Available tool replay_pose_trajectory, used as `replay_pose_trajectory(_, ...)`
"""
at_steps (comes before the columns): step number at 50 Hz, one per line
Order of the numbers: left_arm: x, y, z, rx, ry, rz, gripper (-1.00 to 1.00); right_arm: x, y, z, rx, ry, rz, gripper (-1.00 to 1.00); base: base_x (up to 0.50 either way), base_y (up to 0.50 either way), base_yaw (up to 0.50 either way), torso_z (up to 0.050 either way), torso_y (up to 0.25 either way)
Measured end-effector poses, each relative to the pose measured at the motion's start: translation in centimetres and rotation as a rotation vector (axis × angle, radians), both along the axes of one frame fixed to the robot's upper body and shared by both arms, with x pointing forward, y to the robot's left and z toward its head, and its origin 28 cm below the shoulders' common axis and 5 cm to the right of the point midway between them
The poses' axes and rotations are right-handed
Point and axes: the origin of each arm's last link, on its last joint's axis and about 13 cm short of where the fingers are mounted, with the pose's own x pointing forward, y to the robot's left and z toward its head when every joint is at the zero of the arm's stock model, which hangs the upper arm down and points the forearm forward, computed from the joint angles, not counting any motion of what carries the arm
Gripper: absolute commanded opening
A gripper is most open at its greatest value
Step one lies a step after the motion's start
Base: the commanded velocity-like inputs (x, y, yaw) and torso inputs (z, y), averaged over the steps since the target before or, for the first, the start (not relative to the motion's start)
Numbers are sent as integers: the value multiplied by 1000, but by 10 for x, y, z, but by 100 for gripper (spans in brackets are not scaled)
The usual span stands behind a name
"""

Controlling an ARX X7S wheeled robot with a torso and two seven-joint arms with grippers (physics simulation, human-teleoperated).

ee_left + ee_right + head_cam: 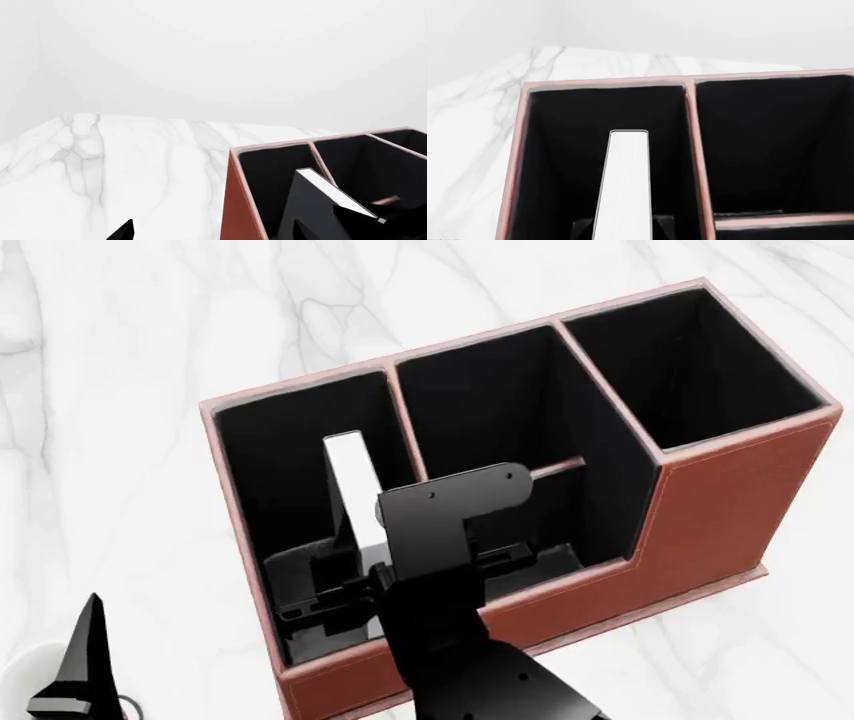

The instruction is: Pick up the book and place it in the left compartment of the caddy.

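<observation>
Right gripper [350,585] sits at rim level over the front of the left compartment [267,460] of the caddy [694,530], its fingers pinching the lower part of the book [350,485]. In the right wrist view the dark finger [582,229] tips flank the base of the white page edge on both sides, touching it.

Book orientation: standing on edge, long axis running out of the gripper toward the compartment's back, leaning slightly. White page edges face the head camera; the black cover [313,210] shows in the left wrist view, with the page edge as a pale strip along its upper side. The upper edge of the book still sticks up above the caddy's pale rim.

Book relative to gripper: directly between the fingers, extending above them; the right arm's black bracket [447,505] crosses in front of the book's lower half in the head view, hiding the contact there.

Left gripper [80,665]: only a dark tip shows at the lower left of the head view, over the marble bench [120,330], well apart from the caddy. Whether it is spread or pressed together cannot be told.

The middle section, with its divider bar [561,468], holds nothing visible.
</observation>
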Motion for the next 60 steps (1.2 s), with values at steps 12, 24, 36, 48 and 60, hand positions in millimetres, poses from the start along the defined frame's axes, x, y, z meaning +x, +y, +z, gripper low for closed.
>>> replay_pose_trajectory(12, 0, 0, 0, 0, 0, 1, 100, 1, 0, -5, 2, 12, -1, -100, 0, 0, 0, 1, 2)
replay_pose_trajectory(24, 0, 0, 0, 0, 0, 2, 100, 2, 1, -5, 4, 14, 0, -100, 0, 0, 0, 0, 2)
replay_pose_trajectory(36, 0, 0, 0, 0, 0, 1, 100, 2, 1, 2, -5, -23, 15, 100, 0, 0, 0, 0, 0)
replay_pose_trajectory(48, 0, 0, 0, 0, -2, 0, 100, 2, 1, 6, -6, -38, 20, 100, 0, 0, 0, 0, 0)
replay_pose_trajectory(60, 0, 0, 0, 0, -1, 0, 100, 1, 1, 10, -3, -50, 22, 100, 0, 0, 0, 0, 0)
